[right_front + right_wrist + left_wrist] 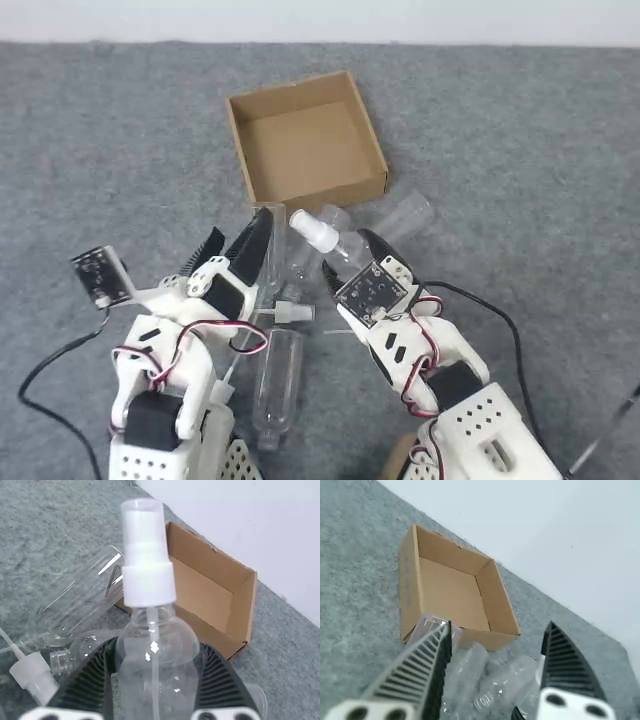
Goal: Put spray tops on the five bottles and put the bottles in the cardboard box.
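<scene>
Here, capped bottle (152, 630) in right hand (157, 655).

- A lab-like robot test set-up: a bench (540, 140) covered in grey felt, against a plain white wall (400, 18).
- A small white arm at near left (160, 400) and another at near right (470, 410), with bare wiring and black cables (35, 385).

We see a mottled grey counter (520, 150) and a plain brown cardboard box (320, 192). The bottle (155, 672) in the right pincer (155, 650) is clear and colourless, and its spray top (147, 565) is white. The left pincer (500, 626) has black, ribbed fingers (427, 665) on white bases, like the right. The arms (160, 400) are white with red, black and white wires (230, 324). The loose bottles (275, 385) are clear too.
</scene>
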You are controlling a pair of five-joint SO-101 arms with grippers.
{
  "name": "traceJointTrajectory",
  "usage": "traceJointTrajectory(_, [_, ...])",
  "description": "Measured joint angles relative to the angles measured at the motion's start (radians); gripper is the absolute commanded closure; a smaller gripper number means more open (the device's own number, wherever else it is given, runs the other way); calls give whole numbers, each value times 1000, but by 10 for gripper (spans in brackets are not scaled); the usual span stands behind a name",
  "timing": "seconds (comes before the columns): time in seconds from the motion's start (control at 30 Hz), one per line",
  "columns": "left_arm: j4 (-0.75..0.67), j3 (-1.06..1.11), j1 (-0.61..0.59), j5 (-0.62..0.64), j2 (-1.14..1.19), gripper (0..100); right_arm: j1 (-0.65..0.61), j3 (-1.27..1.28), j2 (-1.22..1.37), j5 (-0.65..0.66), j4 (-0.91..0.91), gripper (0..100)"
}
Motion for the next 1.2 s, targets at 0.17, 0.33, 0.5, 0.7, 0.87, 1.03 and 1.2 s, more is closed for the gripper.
traceJointTrajectory(0.17, [0, 0, 2, -29, 0, 731, 0, 0, 0, 0, 0, 972])
traceJointTrajectory(0.33, [3, -81, 0, -46, 14, 729, 0, 0, 0, 0, 0, 972])
traceJointTrajectory(0.5, [37, -207, 0, -58, 236, 728, 0, 0, 0, 0, 0, 972])
traceJointTrajectory(0.7, [52, -330, 2, -81, 539, 728, 0, 0, 0, 0, 0, 972])
traceJointTrajectory(0.87, [52, -394, 2, -84, 698, 730, 0, 0, 0, 0, 0, 972])
traceJointTrajectory(1.03, [35, -431, -17, -89, 821, 731, 0, 0, 0, 0, 0, 972])
traceJointTrajectory(1.2, [-6, -488, -81, -84, 970, 731, 0, 0, 0, 0, 0, 972])
